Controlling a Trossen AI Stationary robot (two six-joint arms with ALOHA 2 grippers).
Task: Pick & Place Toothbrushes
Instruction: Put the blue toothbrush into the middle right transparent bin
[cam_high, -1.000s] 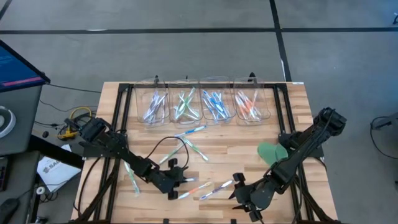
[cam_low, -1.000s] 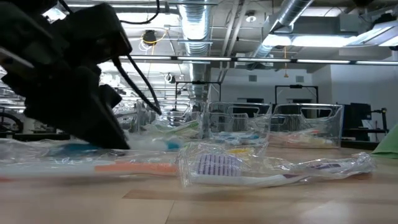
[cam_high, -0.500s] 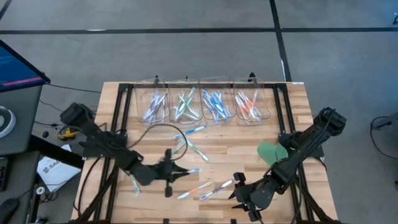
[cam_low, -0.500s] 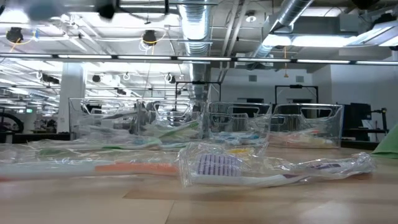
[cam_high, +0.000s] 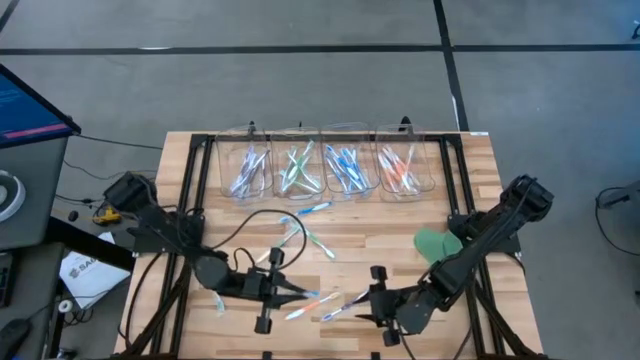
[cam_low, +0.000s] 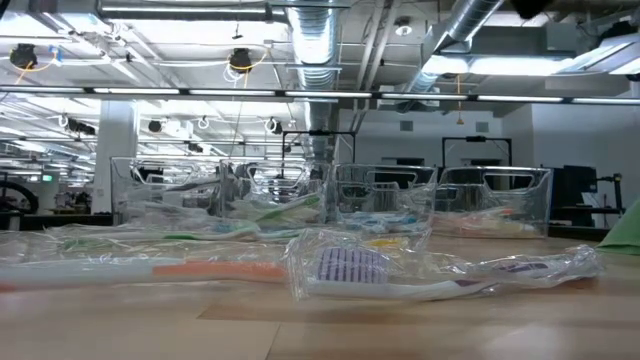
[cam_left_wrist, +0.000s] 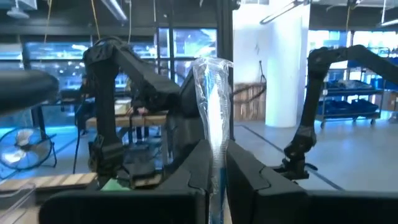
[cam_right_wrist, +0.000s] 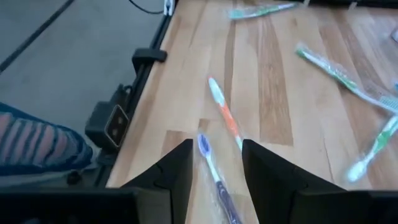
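Loose toothbrushes before bins

Both arms are matte black with bulky rounded joints; a thin black cable loops off the left arm; the right arm shows one too.

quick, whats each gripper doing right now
Left gripper: shut on a wrapped toothbrush.
Right gripper: partly open, pointing toward the purple toothbrush on the table.
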